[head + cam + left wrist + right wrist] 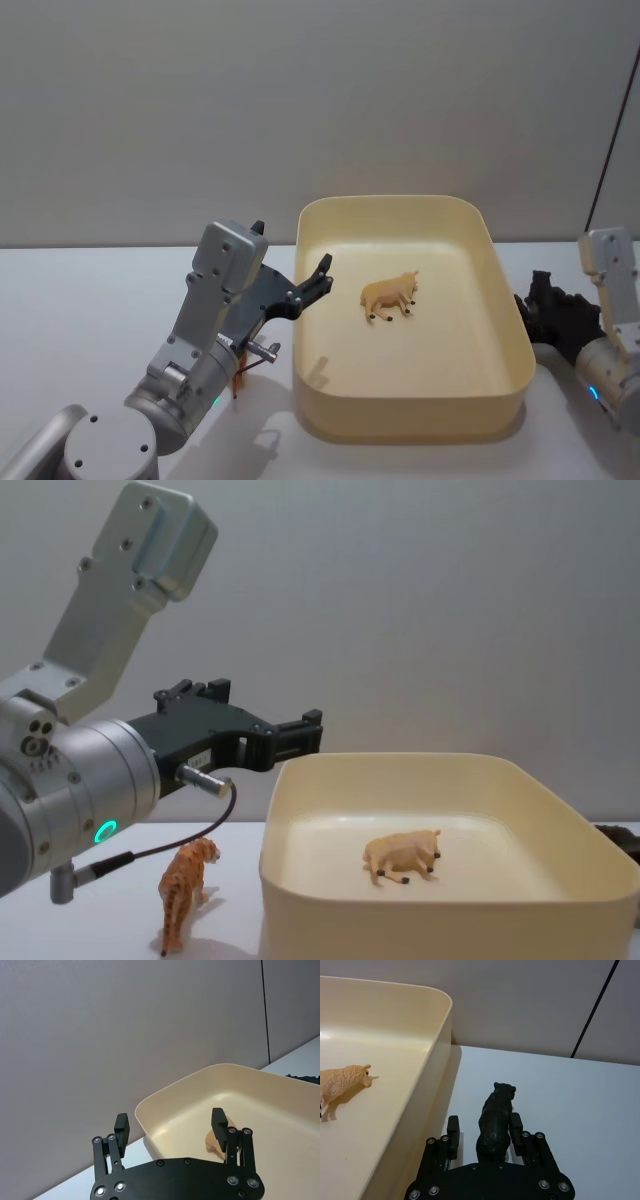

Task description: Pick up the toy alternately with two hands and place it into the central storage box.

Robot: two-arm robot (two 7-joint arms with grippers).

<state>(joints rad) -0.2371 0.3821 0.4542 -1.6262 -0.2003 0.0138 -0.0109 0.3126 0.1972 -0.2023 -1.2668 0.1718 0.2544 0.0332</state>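
The right gripper, at the right edge of the head view, straddles a black bear standing on the table just beside the central storage box. Its jaws are apart and seemingly not yet clamped, so the grasp is in hand; next it should close, lift clear of the high wall and swing left, where a tan animal leaves ample floor. The left gripper hangs wide open and empty over the box's left rim, above a tiger.

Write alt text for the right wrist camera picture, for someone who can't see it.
The open right end effector straddles a dark animal figure on the white table. Beside it, the cream storage box holds a tan animal toy lying on its side.
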